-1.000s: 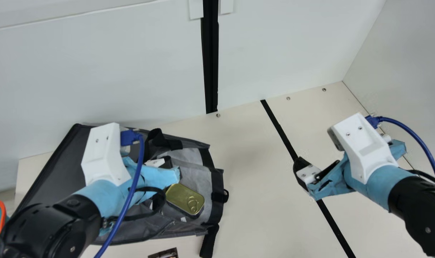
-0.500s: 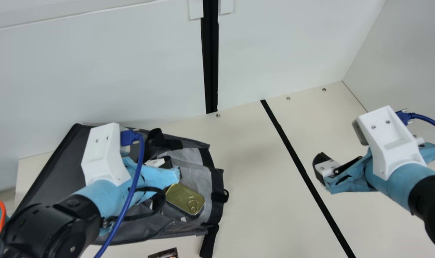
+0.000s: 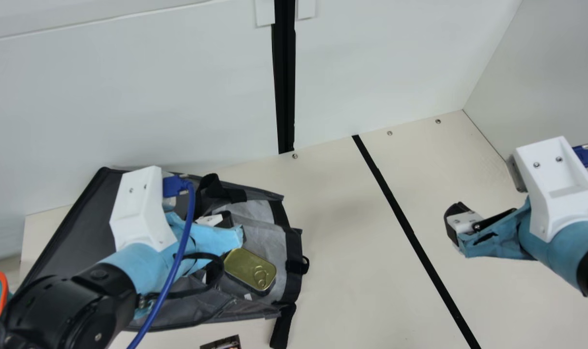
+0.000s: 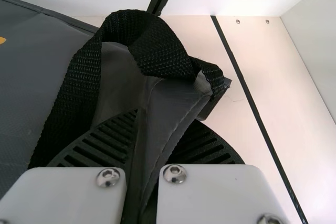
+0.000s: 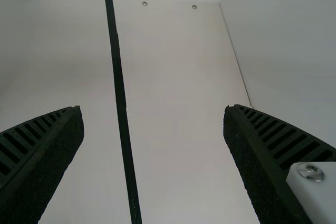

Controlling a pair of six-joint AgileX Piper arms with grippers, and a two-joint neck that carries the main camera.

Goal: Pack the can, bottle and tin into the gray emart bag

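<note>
Holding a fold of the gray bag (image 3: 81, 220) in the left claw (image 3: 220, 220), gold tin (image 3: 248, 266) lying on the bag, right claw (image 3: 455, 224) wide over the bench (image 3: 347, 252)

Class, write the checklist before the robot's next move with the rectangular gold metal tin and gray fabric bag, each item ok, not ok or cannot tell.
1. Left gripper holds bag: ok, shut on its fabric.
2. Right gripper open and empty: ok.
3. Right gripper above bag: not ok, off to its right.
4. Tin tucked deep inside: not ok, exposed near bag's mouth.
5. Bottle and can packed: cannot tell.
</note>
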